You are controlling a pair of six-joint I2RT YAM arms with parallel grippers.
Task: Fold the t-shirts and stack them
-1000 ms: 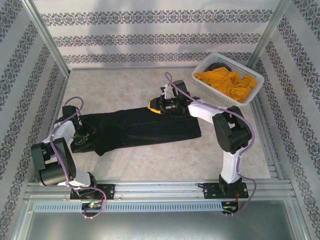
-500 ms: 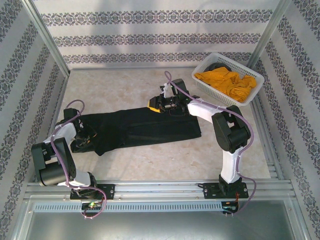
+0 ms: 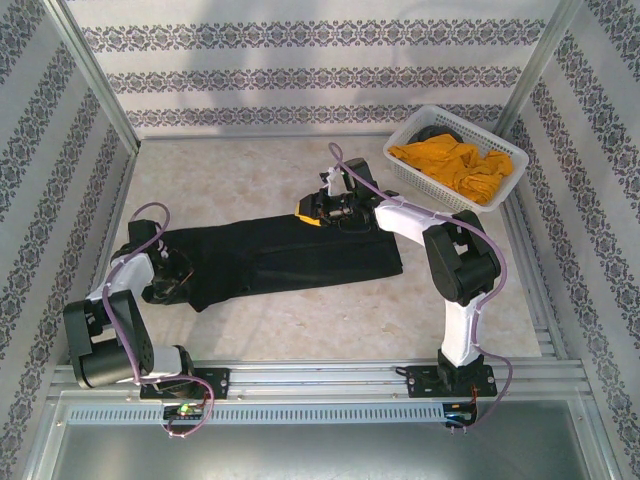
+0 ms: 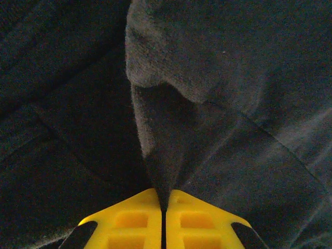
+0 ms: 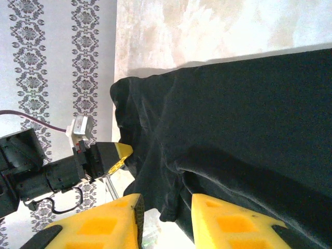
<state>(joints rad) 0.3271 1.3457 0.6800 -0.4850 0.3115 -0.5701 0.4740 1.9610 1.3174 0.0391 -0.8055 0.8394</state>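
Where the black shirt (image 3: 290, 255) lies: flat on the table, folded into a long band that runs from my left pincer across to my right pincer and a little past it.
Left pincer (image 4: 164, 210): yellow fingers pressed together on a ridge of black cloth, which rises in a tented fold just ahead of the tips. It sits at the shirt's bunched left end.
Right pincer (image 5: 166, 212): fingers apart and gripping nothing, at the far edge of the shirt. The hem shows in the gap between them. The tips do not touch the cloth.
Orange shirt (image 3: 450, 165): crumpled in the white basket (image 3: 418, 178), off to the right of the right pincer and farther back. Something dark lies behind it in the basket, and I can't tell what.
Table (image 3: 230, 170): pale beige with a marbled look, matte, spreading beyond both pincers to the walls.
Walls (image 3: 300, 75): white with grey ornamented bands, closing in the back and both sides.
Frame: a metal rail (image 3: 320, 372) runs along the near edge behind the pincers and carries both arm bases.
Cables (image 3: 150, 212): purple, looping over each arm.
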